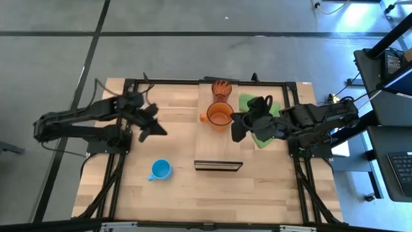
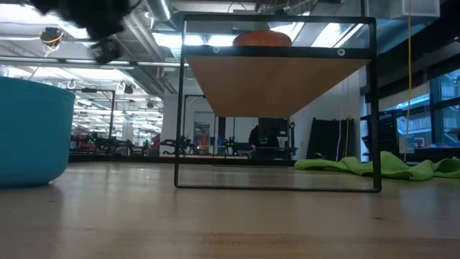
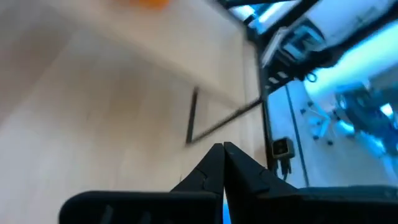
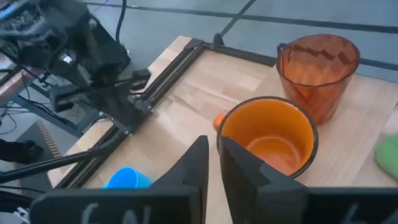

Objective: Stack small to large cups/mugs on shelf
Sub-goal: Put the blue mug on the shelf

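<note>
The light-wood shelf (image 1: 222,145) runs from the table's far edge toward its middle, raised on a black frame (image 2: 277,79). The reddish-brown ribbed cup (image 1: 222,89) stands upright on its far end, and also shows in the right wrist view (image 4: 318,71). The orange handled mug (image 1: 220,115) stands upright on the shelf just nearer (image 4: 268,140). The light blue mug (image 1: 159,169) stands on the table, left of the shelf's near end (image 2: 29,133). My right gripper (image 4: 213,158) is nearly shut and empty, close beside the orange mug's rim. My left gripper (image 3: 222,155) is shut and empty, above the table left of the shelf (image 1: 153,124). My right gripper's fingertips (image 4: 235,155) stand right at the orange mug's wall below its rim (image 4: 222,140), coming from the table's right side. I cannot tell whether they touch it. The mug stands upright on the shelf.
A green cloth (image 1: 257,116) lies on the table right of the shelf, under my right arm (image 2: 381,165). A black frame (image 1: 129,87) borders the table. Bare wood (image 1: 193,193) lies along the near edge.
</note>
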